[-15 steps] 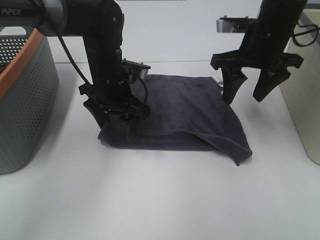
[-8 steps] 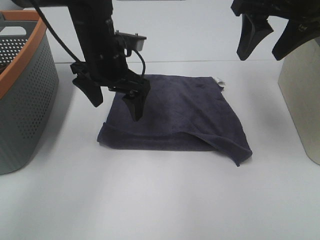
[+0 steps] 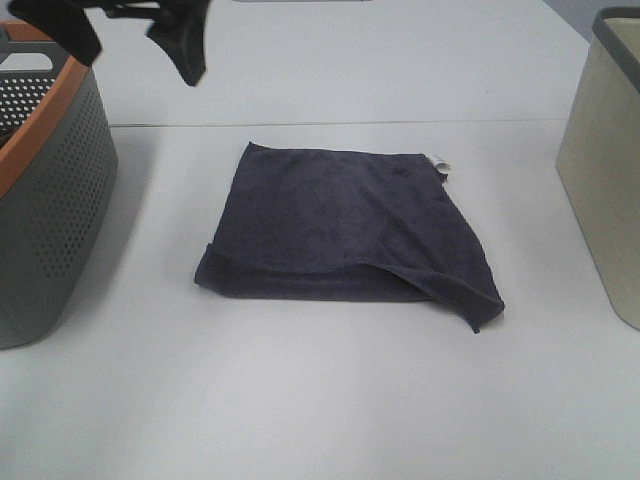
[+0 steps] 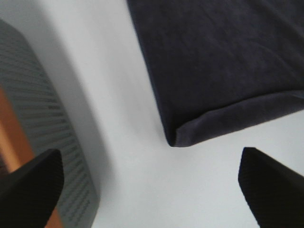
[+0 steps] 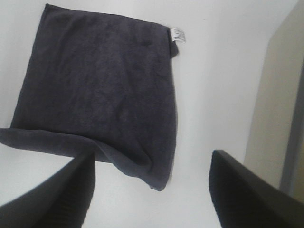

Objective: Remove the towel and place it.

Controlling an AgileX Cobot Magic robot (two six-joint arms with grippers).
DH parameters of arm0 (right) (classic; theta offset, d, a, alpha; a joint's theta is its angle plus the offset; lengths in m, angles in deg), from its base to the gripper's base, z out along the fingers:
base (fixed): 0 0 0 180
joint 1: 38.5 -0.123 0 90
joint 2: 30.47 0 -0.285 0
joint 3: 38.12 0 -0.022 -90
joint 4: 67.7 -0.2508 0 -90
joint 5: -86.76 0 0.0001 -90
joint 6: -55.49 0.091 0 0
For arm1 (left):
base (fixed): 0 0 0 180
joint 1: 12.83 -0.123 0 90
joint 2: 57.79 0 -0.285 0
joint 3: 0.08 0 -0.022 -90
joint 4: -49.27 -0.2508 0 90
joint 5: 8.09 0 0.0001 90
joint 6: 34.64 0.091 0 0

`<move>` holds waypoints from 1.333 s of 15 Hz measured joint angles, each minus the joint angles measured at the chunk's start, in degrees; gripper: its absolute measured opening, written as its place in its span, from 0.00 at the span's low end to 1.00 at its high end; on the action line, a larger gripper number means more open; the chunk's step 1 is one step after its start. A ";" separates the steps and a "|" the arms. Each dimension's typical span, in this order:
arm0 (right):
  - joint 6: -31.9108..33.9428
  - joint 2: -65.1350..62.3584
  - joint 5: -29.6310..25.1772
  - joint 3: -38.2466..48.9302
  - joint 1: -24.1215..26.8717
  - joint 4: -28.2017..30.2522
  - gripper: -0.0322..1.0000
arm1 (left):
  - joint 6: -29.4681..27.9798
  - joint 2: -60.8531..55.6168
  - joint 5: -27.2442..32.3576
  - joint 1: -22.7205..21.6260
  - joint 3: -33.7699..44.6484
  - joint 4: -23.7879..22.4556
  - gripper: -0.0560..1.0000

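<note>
The towel (image 3: 340, 220) is a dark charcoal-purple cloth lying flat on the white table, with its front right edge folded over and a small white tag (image 3: 440, 165) at the far right corner. My left gripper (image 3: 140, 65) is open and empty, high above the table at the far left, clear of the towel. The left wrist view shows its spread fingers (image 4: 28, 190) above the towel's corner (image 4: 223, 61). My right gripper (image 5: 152, 190) is open and empty, high above the towel (image 5: 99, 90); it is out of the exterior view.
A grey perforated basket with an orange rim (image 3: 50, 200) stands at the left, and also shows in the left wrist view (image 4: 42, 133). A beige bin (image 3: 605, 170) stands at the right edge, also in the right wrist view (image 5: 280, 104).
My left gripper rose from the towel's front left corner, opened, and moved up to the far left. My right gripper rose out of the exterior view. The towel stayed put.
</note>
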 joint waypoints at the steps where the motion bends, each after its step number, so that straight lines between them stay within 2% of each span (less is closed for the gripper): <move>1: 0.00 -0.23 0.00 0.00 1.89 0.11 0.62 | 0.06 -1.83 0.00 -3.50 0.00 0.00 0.94; 5: -4.98 -2.52 0.06 1.03 10.54 0.52 0.62 | 2.81 -7.96 -0.17 -16.96 1.03 0.00 0.94; 7: -5.10 -6.02 0.11 6.59 10.60 1.55 0.62 | 3.72 -12.49 -0.23 -22.98 7.05 0.00 0.94; 9: -4.87 -11.97 0.06 14.38 10.60 1.60 0.62 | 4.93 -19.14 -0.11 -26.64 15.13 -0.06 0.94; 16: -3.44 -42.63 -0.11 37.70 10.60 1.72 0.69 | 5.56 -48.87 -0.06 -27.22 39.82 -0.11 0.94; 20: -4.35 -60.50 -0.11 47.56 10.60 4.01 0.69 | 5.67 -67.95 -0.06 -27.22 50.36 -3.15 0.94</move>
